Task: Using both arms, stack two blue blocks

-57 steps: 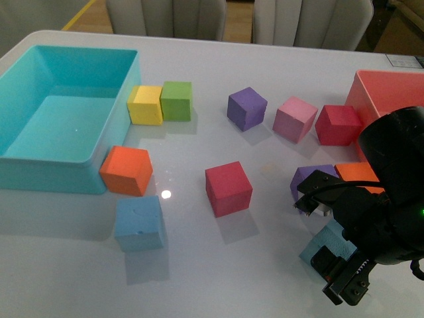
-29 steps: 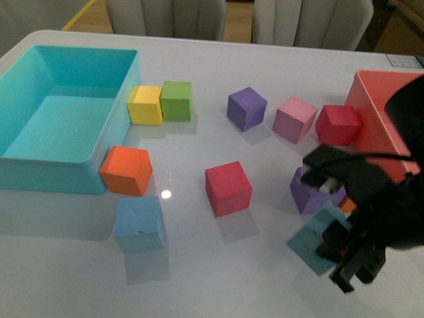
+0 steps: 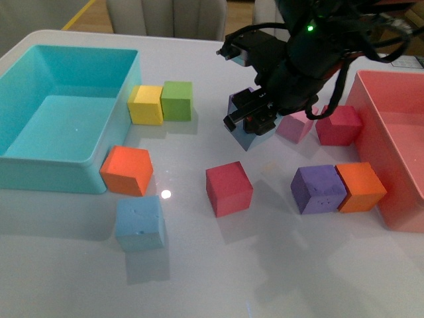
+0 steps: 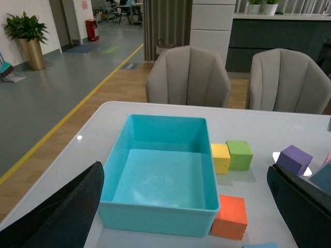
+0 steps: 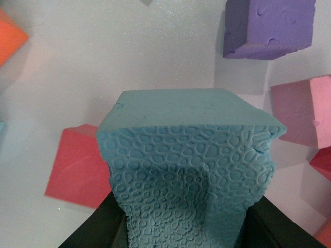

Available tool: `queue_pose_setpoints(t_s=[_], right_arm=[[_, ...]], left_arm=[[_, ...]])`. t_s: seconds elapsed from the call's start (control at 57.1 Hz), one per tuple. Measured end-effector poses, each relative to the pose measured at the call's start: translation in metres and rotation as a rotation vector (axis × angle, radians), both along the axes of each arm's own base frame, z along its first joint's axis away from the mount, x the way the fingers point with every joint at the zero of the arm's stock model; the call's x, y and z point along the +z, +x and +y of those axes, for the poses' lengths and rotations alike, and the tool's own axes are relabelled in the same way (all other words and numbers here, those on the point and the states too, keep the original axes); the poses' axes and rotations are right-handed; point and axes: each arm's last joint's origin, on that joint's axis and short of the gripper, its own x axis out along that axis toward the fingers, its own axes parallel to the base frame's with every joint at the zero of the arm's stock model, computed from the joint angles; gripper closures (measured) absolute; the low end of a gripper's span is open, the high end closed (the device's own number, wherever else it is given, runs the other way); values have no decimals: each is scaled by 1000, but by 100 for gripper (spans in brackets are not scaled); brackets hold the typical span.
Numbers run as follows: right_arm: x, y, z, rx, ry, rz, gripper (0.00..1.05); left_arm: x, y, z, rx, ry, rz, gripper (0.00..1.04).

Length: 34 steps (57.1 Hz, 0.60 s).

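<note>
you'll see one light blue foam cube [image 3: 140, 223] sitting flat on the table [image 3: 199, 285], near the front and left of centre, its top face slightly pitted. the other blue cube [image 3: 246, 137] hangs tilted above the table's middle, pinched in the right gripper [image 3: 255, 118] at the end of the black right arm [image 3: 318, 50]; the right wrist view shows its webbed face dented by the squeeze. the left gripper [image 4: 183, 204] hangs above the table with its black fingers spread wide apart.

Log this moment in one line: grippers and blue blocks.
right gripper: shut on blue block, off table | left gripper: open, empty | other blue block: on table | stack: not done
</note>
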Motion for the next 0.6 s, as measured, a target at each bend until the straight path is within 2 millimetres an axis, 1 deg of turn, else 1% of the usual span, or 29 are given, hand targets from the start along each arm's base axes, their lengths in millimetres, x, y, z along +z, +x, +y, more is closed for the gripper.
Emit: queue_pose_setpoints(t_s=[0.088, 0.228, 0.385, 0.595], right_arm=[[-11, 13, 7, -20, -20, 19, 65], [-24, 26, 17, -30, -34, 41, 65], [-37, 37, 29, -28, -44, 56, 65], [-58, 43, 33, -31, -71, 91, 65]], left_arm=[[0, 0, 0, 0, 0, 0, 9], [0, 0, 0, 0, 0, 0, 9], [0, 0, 0, 0, 0, 0, 9], [0, 0, 0, 0, 0, 0, 9]])
